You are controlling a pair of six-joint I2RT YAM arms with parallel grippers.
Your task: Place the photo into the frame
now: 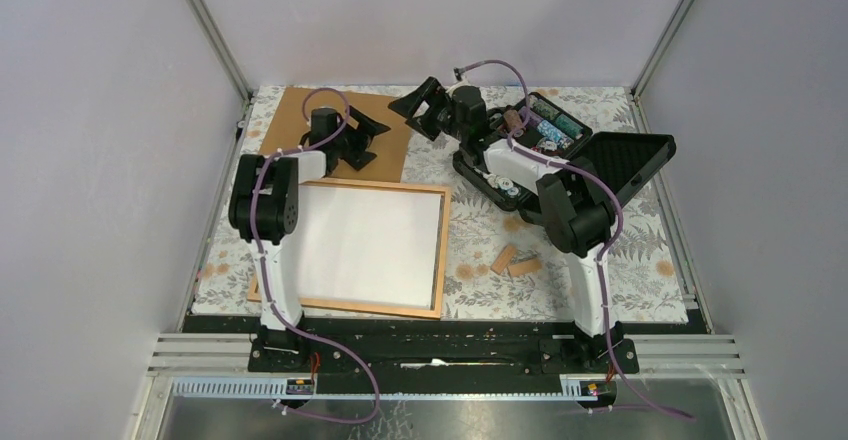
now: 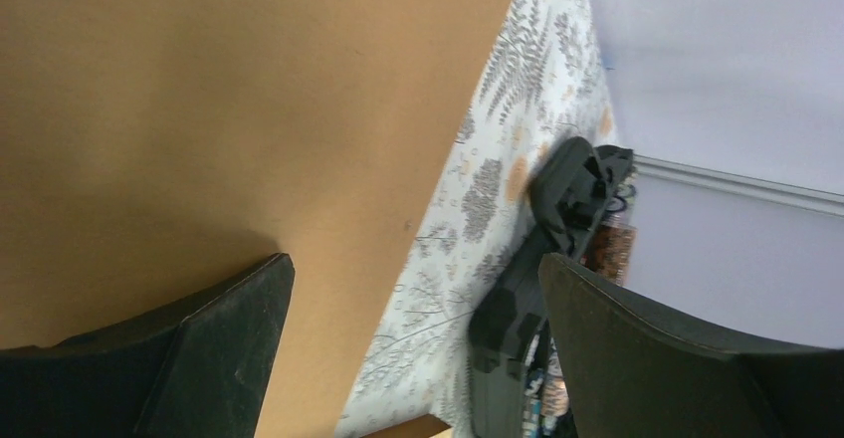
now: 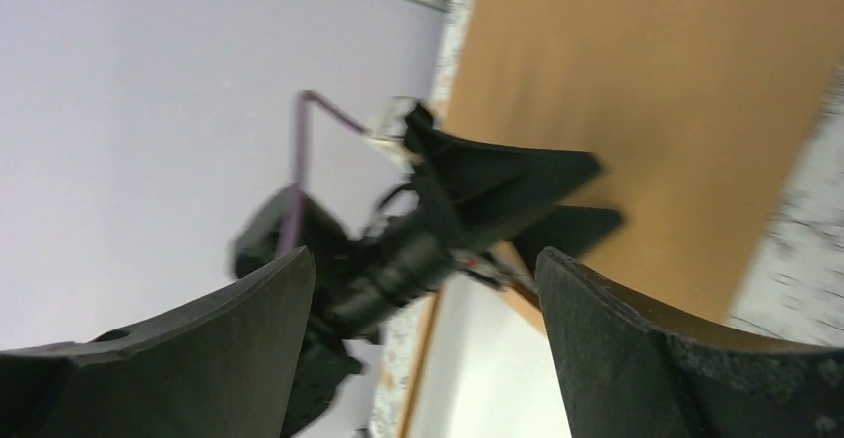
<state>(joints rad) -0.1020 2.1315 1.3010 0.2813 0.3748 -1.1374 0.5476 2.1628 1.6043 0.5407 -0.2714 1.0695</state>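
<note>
Near-side of both empty, wide-spread jaws, photo (image 1: 375,243) lies white-back-up inside frame (image 1: 443,250), untouched.

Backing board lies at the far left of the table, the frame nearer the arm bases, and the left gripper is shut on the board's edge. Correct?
Not quite. The left gripper is open above the backing board, gripping nothing; the left wrist view shows its fingers spread apart. The places of board and frame are as stated.
</note>
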